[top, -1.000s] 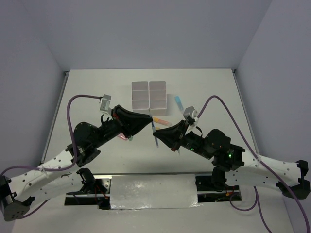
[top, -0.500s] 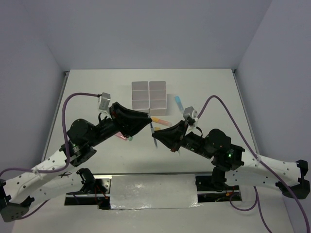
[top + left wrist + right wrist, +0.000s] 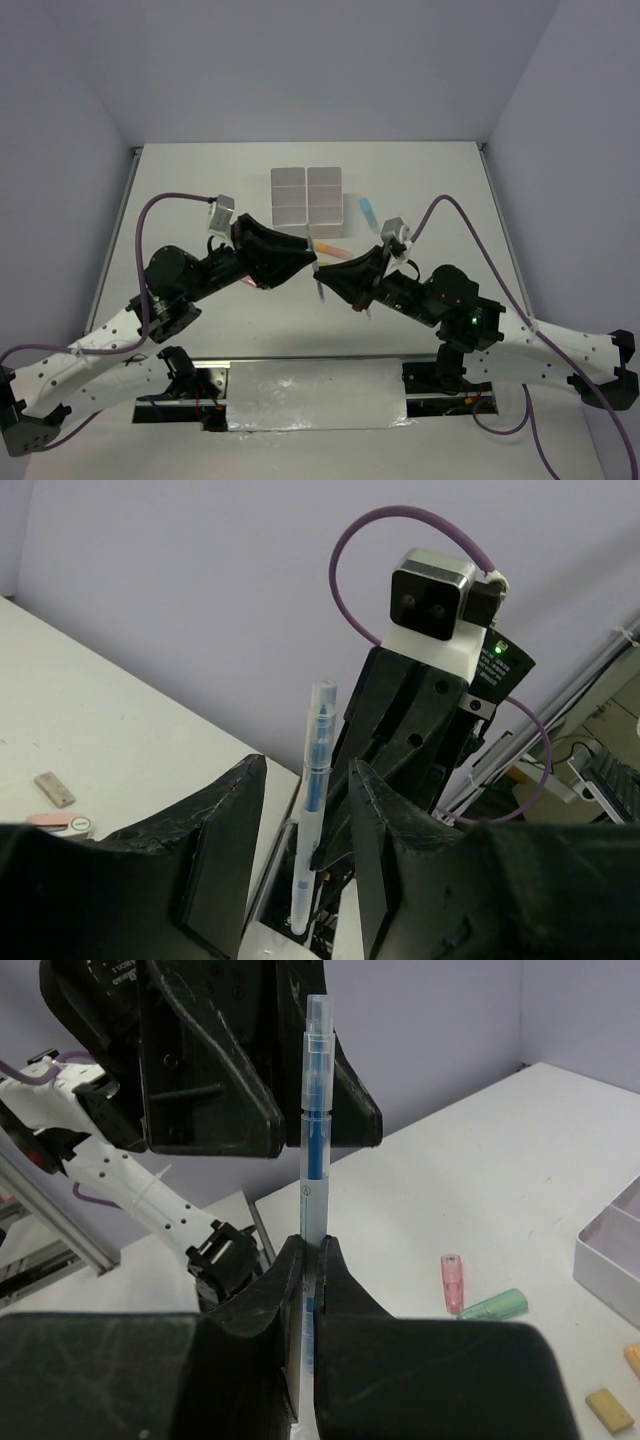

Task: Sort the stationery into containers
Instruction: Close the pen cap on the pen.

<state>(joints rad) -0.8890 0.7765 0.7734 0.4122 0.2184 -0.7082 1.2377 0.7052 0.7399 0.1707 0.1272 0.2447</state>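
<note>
The clear blue-ink pen (image 3: 312,1160) stands upright, its lower shaft pinched tight in the right gripper (image 3: 310,1252), between the two arms and nearer than the white containers (image 3: 308,195). The left gripper (image 3: 305,772) faces it with jaws parted, one on each side of the pen, neither touching. A pink marker (image 3: 452,1282), a green marker (image 3: 493,1306) and a tan eraser (image 3: 609,1409) lie on the surface (image 3: 200,190).

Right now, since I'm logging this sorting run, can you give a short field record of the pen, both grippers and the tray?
held item: clear thin pen with blue core
right gripper: shut on the pen's lower part
left gripper: open, jaws either side of the pen's upper part
white six-compartment tray: on the table beyond both grippers, apart from them
</note>
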